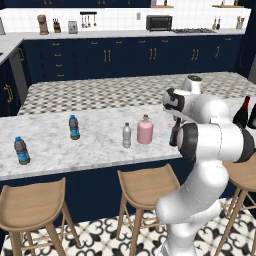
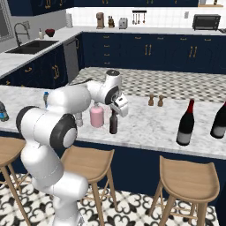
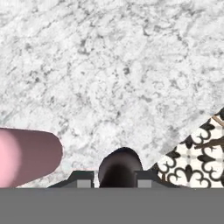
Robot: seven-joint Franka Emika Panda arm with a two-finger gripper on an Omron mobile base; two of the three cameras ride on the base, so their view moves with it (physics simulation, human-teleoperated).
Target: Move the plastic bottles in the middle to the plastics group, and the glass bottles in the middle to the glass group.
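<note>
Progress is slight: the pincer [image 3: 118,180] sits closed around the small dark brown bottle [image 2: 113,122], which stands on the counter [image 1: 100,145] just at 3 o'clock of the pink bottle [image 1: 145,131] in the left base view. The clear white-capped bottle [image 1: 127,136] waits beside them, unmoved. Two blue-labelled bottles [image 1: 74,127] stand well apart toward 9 o'clock; the wine bottles [image 2: 186,123] toward 3 o'clock. All three middle bottles look left to sort. The arm hides part of the brown bottle in the left base view.
</note>
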